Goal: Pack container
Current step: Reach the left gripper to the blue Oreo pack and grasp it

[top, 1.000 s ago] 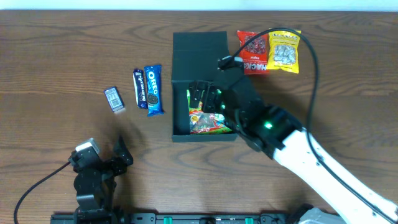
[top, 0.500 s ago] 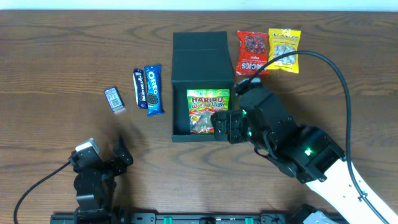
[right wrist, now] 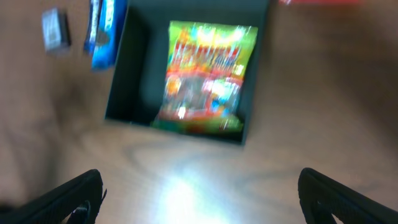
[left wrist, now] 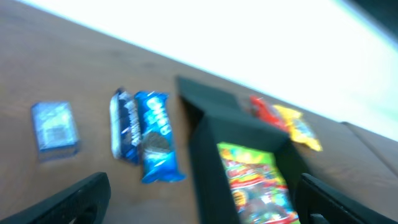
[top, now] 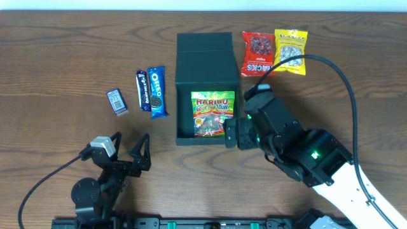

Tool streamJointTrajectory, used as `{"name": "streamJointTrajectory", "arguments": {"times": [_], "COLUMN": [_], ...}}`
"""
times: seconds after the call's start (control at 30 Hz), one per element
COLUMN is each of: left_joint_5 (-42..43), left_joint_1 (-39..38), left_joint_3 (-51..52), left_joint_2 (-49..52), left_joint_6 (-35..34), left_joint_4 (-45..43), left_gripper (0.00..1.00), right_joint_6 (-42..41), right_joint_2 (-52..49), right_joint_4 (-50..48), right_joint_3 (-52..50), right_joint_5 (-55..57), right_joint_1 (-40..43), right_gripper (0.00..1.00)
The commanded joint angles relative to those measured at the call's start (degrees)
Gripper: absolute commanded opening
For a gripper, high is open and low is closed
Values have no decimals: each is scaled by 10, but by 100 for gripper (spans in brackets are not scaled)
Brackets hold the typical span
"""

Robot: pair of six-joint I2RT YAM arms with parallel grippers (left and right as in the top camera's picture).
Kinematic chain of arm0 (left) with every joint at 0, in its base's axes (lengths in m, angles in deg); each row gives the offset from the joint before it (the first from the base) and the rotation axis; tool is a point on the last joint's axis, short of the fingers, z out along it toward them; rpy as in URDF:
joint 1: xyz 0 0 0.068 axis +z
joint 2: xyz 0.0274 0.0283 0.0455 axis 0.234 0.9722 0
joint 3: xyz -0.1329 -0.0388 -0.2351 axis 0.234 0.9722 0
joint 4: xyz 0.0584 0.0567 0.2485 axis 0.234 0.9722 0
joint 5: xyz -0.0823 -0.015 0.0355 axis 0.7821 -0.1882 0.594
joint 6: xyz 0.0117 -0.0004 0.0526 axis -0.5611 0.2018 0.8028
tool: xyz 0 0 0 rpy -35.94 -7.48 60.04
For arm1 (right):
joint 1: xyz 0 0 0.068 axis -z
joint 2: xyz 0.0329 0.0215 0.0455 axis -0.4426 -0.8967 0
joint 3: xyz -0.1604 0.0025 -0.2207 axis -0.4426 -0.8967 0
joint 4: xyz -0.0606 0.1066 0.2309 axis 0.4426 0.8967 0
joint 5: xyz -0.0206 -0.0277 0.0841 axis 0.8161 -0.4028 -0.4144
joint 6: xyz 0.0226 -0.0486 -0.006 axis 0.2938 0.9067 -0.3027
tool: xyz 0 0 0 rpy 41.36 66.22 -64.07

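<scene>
While both arms work at a brown wooden counter [top: 57, 51], the container [top: 205, 63], a dark teal box, sits near the middle toward the far edge. Its lid flap lies open on the far side. A green Haribo bag [top: 213, 113] lies flat inside against the right wall, leaving a bare strip of floor on the left.

The right claw [top: 230, 131] hangs over the container's near right corner. Its blurred wrist view looks down into the box, and its fingers stand wide apart with nothing between them. The left claw [top: 131, 145] is near the counter's front edge, well to the left of the container, also spread wide and empty.

Left of the container lies a blue Oreo pack [top: 157, 92], touching a dark pack [top: 142, 89]. A small grey pack [top: 116, 102] lies further left. Right of the lid, a red bag [top: 256, 54] and a yellow bag [top: 290, 51] lie side by side, touching.
</scene>
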Motion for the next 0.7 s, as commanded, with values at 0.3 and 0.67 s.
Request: {"name": "streamJointTrajectory", "arguments": {"times": [0.3, 0.67], "left_joint_5": [-35, -127], "left_joint_1": [-2, -81], "left_joint_3": [-175, -466], "left_joint_2": [336, 727], "left_joint_6": [104, 221], "left_joint_4": [-46, 11], "left_gripper": [95, 95], "right_joint_6": [160, 177], "right_joint_2": [-52, -107], "right_joint_4": [-229, -281], "right_joint_3": [6, 6], "right_joint_5": [117, 116], "right_joint_1": [45, 120], "right_gripper": [99, 99]}}
